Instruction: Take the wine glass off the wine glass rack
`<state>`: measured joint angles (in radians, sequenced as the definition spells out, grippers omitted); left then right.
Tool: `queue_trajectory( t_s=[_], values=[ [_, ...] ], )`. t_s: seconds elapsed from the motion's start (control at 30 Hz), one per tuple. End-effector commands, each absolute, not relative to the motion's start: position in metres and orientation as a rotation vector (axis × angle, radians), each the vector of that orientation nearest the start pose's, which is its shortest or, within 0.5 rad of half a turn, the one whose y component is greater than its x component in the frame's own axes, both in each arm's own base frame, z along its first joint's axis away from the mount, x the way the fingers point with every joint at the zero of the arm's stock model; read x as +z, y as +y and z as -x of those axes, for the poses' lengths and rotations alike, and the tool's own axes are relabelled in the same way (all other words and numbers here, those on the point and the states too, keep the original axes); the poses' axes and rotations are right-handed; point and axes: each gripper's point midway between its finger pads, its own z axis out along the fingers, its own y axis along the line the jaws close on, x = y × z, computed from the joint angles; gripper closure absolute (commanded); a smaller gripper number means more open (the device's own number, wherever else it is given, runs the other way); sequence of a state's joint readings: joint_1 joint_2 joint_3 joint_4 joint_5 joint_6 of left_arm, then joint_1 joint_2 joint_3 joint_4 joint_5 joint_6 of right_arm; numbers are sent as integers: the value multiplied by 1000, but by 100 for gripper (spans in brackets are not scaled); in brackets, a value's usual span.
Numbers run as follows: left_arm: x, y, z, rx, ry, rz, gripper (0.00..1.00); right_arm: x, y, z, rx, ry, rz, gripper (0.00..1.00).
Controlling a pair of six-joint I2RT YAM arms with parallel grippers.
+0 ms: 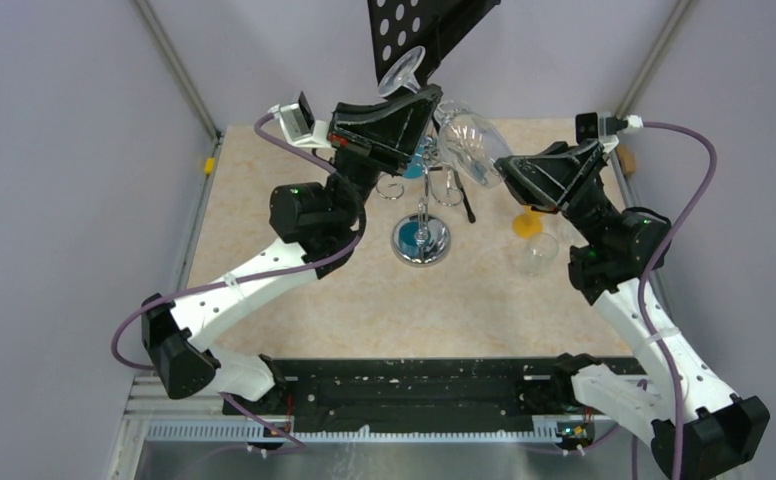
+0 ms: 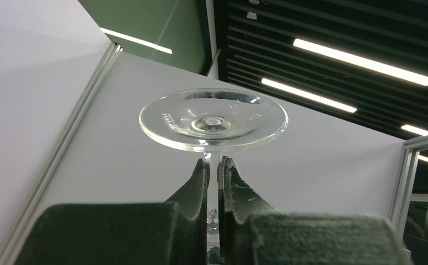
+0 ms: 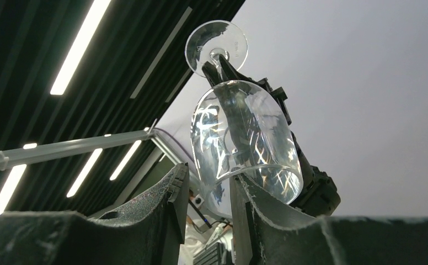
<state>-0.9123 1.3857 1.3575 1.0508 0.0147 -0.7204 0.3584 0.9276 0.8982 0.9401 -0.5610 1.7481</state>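
The clear wine glass [image 1: 467, 143] hangs tilted in the air, foot [image 1: 401, 72] up and bowl down to the right, above and behind the chrome wine glass rack [image 1: 421, 205]. My left gripper [image 1: 426, 102] is shut on its stem just below the foot [image 2: 213, 118]; the left wrist view shows the jaws [image 2: 214, 161] pinching the thin stem. My right gripper [image 1: 499, 170] is open at the bowl's rim. In the right wrist view the bowl [image 3: 245, 141] dips into the gap [image 3: 206, 174], its wall against the right finger [image 3: 250, 204], the left finger apart.
The rack's round mirrored base [image 1: 421, 243] stands mid-table with scrolled arms [image 1: 394, 188] above. A second clear glass [image 1: 539, 253] and an orange object [image 1: 527, 223] sit at the right. A black perforated plate [image 1: 414, 30] looms at the back.
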Motion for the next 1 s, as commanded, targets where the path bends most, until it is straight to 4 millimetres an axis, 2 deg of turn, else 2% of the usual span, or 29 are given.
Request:
queue_trajectory(
  t_s=[0.0, 0.1, 0.2, 0.37, 0.5, 0.63, 0.73, 0.97],
  values=[
    [628, -314, -185, -1640, 529, -144, 100, 574, 190, -135, 2164, 898, 126, 66],
    [623, -321, -181, -1635, 526, -203, 100, 575, 192, -134, 2169, 905, 134, 68],
    [618, -323, -176, -1624, 504, -240, 100, 578, 191, -131, 2175, 897, 143, 75],
    [615, -328, -169, -1611, 503, -307, 98, 581, 189, -128, 2187, 886, 146, 100],
    [611, -328, -165, -1590, 525, -344, 81, 582, 188, -126, 2175, 874, 148, 100],
    [607, -323, -164, -1548, 557, -350, 54, 582, 186, -126, 2122, 873, 139, 100],
    [601, -320, -165, -1512, 596, -359, 39, 582, 184, -129, 2058, 881, 115, 100],
    [583, -320, -164, -1462, 704, -412, 23, 581, 179, -138, 1869, 944, 45, 100]
  ],
)
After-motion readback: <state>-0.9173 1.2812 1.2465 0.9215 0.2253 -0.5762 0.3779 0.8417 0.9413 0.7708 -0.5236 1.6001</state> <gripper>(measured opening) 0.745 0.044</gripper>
